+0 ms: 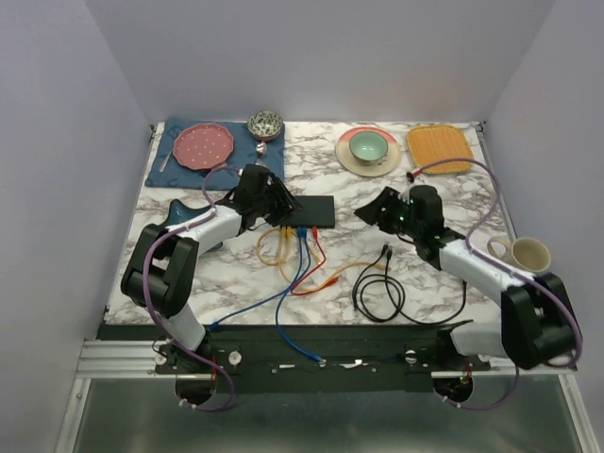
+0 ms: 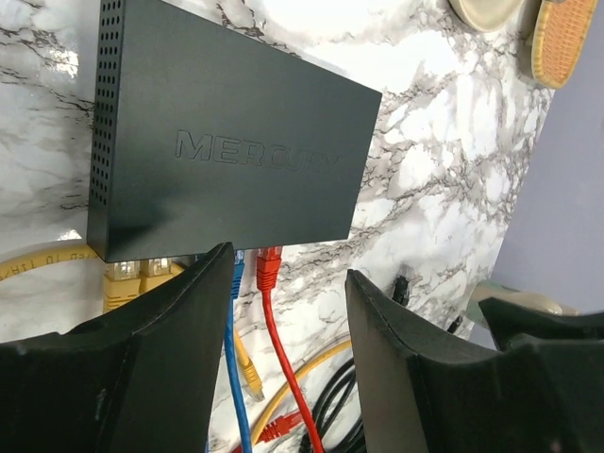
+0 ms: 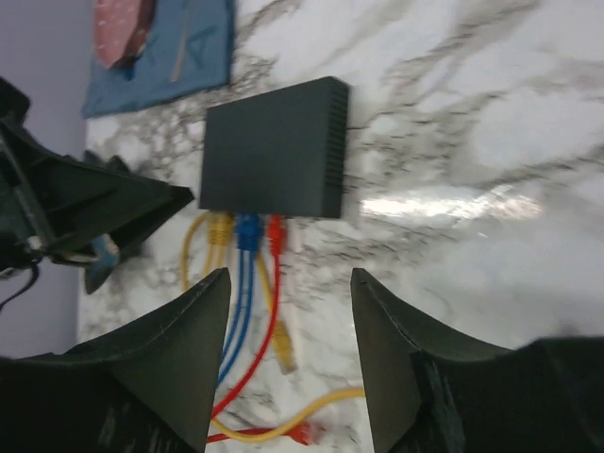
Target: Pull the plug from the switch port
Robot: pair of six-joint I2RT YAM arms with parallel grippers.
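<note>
Left gripper (image 2: 288, 272): fingers spread wide, clamped on nothing, tips still raised and just short of the port edge of the switch (image 2: 226, 142), straddling the red plug (image 2: 269, 266), w/ the blue plug (image 2: 236, 274) right beside the left-hand finger at lower centre of the left wrist view. Right gripper (image 3: 291, 278): likewise spread and empty, apart from the switch, centre-right in the top view. No contact w/ any cable, as far as visible. Progress: approx nil on the pull itself. Yellow plugs (image 3: 219, 229), blue and red all seated in the port row along the switch's near long edge. Approach not yet done on the left side; grasp + extraction left to do. Which plug is meant: can't tell from the task line, red likeliest given the lineup between the left fingers. Switch flat on the marble table (image 1: 528, 203), centre of the top view, a bit above middle, cables fanning down-frame toward the bases. Further out: left wrist pitched down, forearm angled in from the left of frame, elbow folded at lower left. Right arm stretched diagonally from lower right, wrist turned toward the switch's right end. Loose black cable (image 1: 382, 283) coiled at lower centre-right, apparently not plugged into the switch.
</note>
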